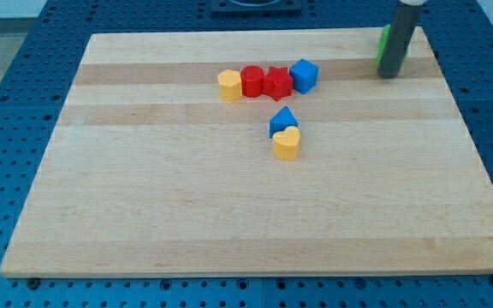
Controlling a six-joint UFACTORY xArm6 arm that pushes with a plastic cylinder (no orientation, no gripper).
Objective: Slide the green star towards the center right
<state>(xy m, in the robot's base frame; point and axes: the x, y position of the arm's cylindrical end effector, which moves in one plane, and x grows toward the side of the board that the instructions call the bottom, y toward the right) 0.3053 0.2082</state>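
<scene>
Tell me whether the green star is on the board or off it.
On the board: the green star sits at its top right corner, mostly hidden behind my tip.

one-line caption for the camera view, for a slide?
My tip at the board's top-right corner, in front of the mostly hidden green block.

Two yellow blocks point(228, 85), two red point(252, 80), two blue point(304, 75), seemingly one green point(384, 41).

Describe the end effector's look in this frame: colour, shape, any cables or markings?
A straight, smooth cylindrical rod, dark grey, with a lighter grey section where it leaves the view's top. My tip is blunt and flat-ended. No cables, labels or markings are visible.
</scene>
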